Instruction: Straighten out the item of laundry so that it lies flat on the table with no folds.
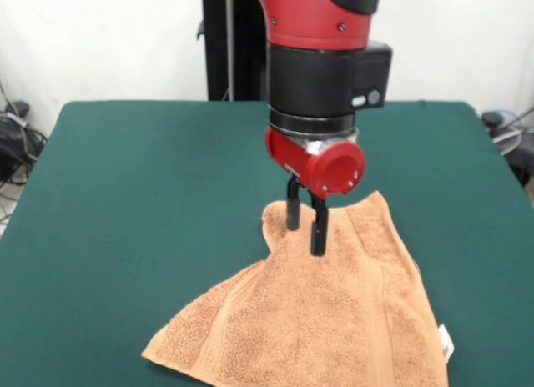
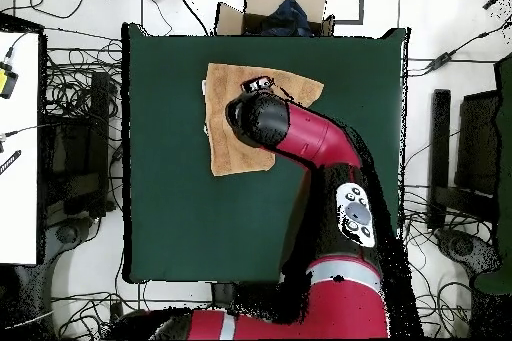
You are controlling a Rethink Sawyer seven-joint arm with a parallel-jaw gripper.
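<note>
Item: one light orange-tan terry towel (image 1: 334, 312), lying on the dark green tabletop (image 1: 142, 203). In the front view it sat toward the near edge, somewhat right of centre, its lower part running out of the picture. Outline irregular, not squared: one corner reached out to the lower left, and the far end narrowed to a bunched, raised edge beneath the arm. Woven border bands ran lengthwise across the pile. A small white tag (image 1: 445, 342) projected from the right edge.

Item: red and black arm, wrist pointing down, with gripper (image 1: 305, 223) over the towel's far end. The two black fingers (image 1: 319, 228) hung almost fully open, tips well above the bunched cloth. No cloth was pinched between the jaws.

Overhead view: towel (image 2: 228, 152) lay in the half of the tabletop (image 2: 170, 207) farther from the robot's base, partly covered by the arm's wrist. Cables and dark equipment surrounded the tabletop; a cardboard box (image 2: 270, 7) stood beyond its far edge.
</note>
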